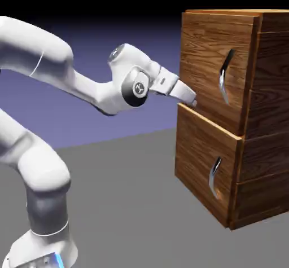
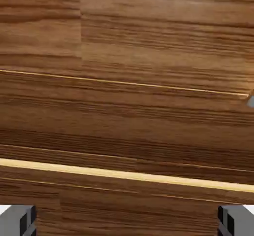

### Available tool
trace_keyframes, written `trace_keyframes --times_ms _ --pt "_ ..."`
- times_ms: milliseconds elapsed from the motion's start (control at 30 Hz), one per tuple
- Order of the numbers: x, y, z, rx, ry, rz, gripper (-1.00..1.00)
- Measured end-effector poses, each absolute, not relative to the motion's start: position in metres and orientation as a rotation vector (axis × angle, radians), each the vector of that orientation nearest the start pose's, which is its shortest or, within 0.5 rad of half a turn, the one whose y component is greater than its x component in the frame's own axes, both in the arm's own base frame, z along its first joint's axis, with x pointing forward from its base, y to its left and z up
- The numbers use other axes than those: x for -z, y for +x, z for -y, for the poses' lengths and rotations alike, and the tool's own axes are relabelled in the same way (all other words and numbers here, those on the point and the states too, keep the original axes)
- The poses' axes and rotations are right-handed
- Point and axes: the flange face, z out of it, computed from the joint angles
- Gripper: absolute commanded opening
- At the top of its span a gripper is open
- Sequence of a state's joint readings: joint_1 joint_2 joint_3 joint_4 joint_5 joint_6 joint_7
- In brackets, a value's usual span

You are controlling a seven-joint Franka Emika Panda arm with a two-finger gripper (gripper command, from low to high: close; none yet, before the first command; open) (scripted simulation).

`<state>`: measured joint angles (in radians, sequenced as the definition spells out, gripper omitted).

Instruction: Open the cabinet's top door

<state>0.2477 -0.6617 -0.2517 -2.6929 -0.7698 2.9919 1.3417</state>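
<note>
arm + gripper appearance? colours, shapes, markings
The arm is glossy white with rounded, bulbous links and a grey band around the lower column. A dark round cap with a small white mark sits on the wrist joint. The gripper has a white boxy hand; in the hand view its fingertips are small, grey and squared. No cables visible.

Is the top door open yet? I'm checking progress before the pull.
Seemingly shut: the top door sits about flush with the lower panel, no gap showing. The gripper is at its lower left edge.
</note>
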Motion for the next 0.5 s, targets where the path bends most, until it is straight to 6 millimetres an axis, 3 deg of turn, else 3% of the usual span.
trace_keyframes --times_ms 500 --pt "-0.559 0.370 -0.032 1.454 -2.213 -0.772 0.00"
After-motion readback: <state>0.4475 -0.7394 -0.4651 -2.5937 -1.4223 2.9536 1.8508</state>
